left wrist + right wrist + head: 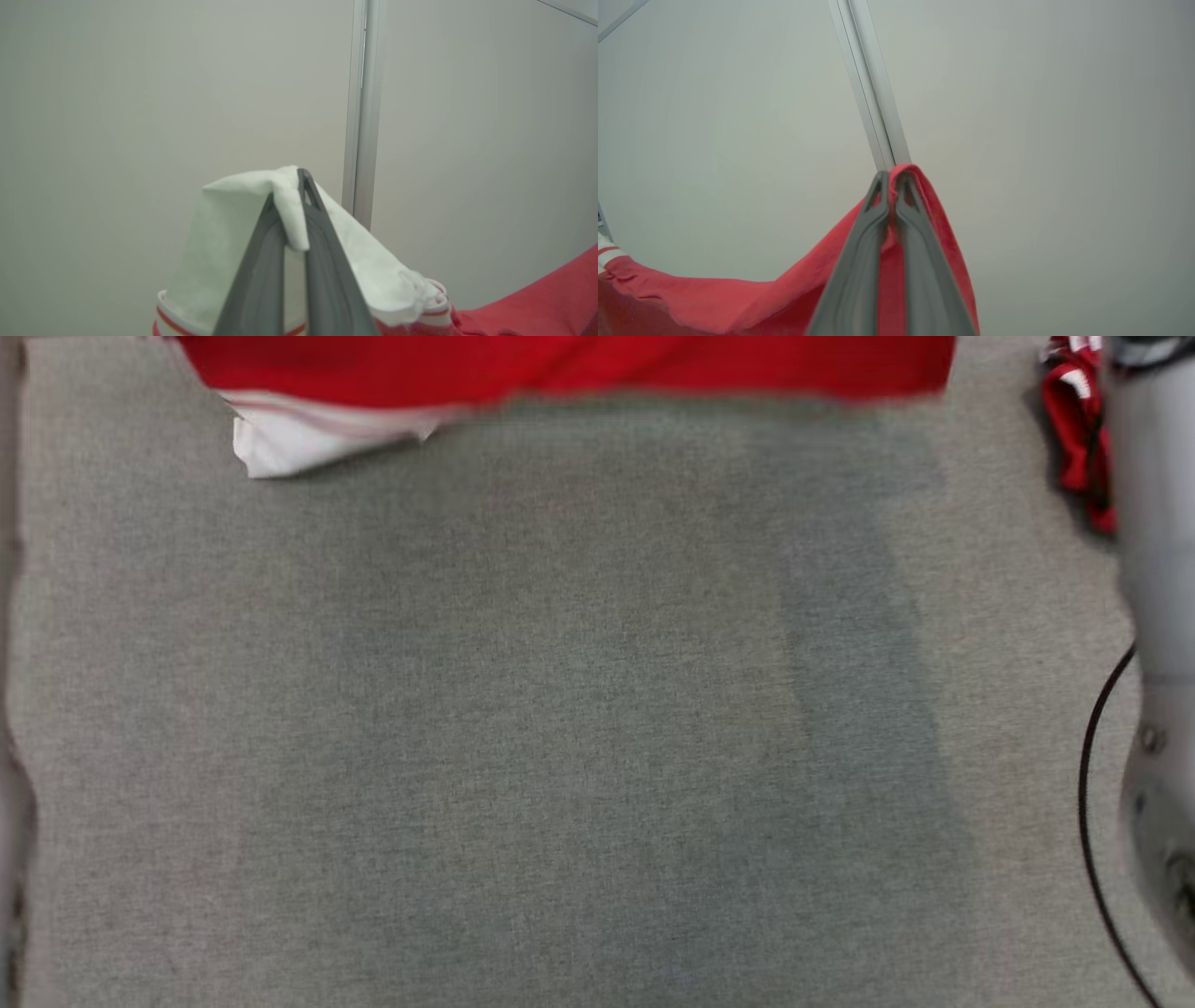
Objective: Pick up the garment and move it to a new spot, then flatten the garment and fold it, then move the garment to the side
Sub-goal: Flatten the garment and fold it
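The garment point(560, 364) is red with a white, red-striped part point(289, 439); its lower edge hangs blurred across the top of the head view above the grey table point(560, 709). In the left wrist view my left gripper point(289, 186) is shut on a white fold of the garment point(224, 242), held up in front of a pale wall. In the right wrist view my right gripper point(890, 179) is shut on a red fold of the garment point(738, 298), which sags away to the left. A pale forearm point(1158, 616) stands at the right edge of the head view.
More red and white cloth point(1074, 429) lies bunched at the table's far right, beside the forearm. A black cable point(1092, 803) loops down along that arm. An aluminium post point(362, 116) runs up the pale wall behind both grippers.
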Controlling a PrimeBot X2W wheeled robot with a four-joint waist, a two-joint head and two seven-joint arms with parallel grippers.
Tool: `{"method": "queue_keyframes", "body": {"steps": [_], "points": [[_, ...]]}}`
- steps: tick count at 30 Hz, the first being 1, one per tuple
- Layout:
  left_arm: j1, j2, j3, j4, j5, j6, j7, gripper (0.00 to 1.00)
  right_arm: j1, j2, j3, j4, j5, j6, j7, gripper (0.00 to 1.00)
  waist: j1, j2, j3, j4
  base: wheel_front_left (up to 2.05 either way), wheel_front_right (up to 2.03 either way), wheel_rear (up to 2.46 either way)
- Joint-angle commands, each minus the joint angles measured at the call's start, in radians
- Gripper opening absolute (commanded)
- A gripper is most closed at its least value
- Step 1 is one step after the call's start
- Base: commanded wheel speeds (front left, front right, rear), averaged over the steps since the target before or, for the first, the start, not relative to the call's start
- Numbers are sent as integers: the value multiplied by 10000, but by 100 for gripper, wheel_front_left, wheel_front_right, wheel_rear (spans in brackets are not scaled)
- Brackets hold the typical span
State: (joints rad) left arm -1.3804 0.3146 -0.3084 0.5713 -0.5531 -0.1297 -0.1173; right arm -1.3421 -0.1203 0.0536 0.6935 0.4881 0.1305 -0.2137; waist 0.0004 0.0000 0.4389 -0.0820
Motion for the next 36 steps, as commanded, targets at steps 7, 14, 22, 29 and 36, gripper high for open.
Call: {"method": "queue_keyframes", "body": {"steps": [7,14,22,29,36], "points": [[-3008,-297,-488,1424,-487,-12,-482,0,-2786,-344,-190,1493,242,6,-296,0,-4,0,652,266,0,0,0],[-2995,-467,-1468,1810,-1292,-12,-1113,0,-2623,-562,451,1972,502,6,-489,0,-4,0,635,438,0,0,0],[-547,-142,-1797,1175,-2047,-12,-1471,0,-322,-611,890,1064,1023,6,-521,0,-4,0,353,447,0,0,0],[3627,25,-11,-802,-1633,194,-1485,0,3184,-413,1128,-519,1342,6,-525,0,-4,0,-342,301,0,0,0],[7906,-690,1189,-2971,-979,518,-1490,0,6408,-300,1206,-1913,1591,6,-526,0,-4,0,-1027,439,0,0,0]]}}
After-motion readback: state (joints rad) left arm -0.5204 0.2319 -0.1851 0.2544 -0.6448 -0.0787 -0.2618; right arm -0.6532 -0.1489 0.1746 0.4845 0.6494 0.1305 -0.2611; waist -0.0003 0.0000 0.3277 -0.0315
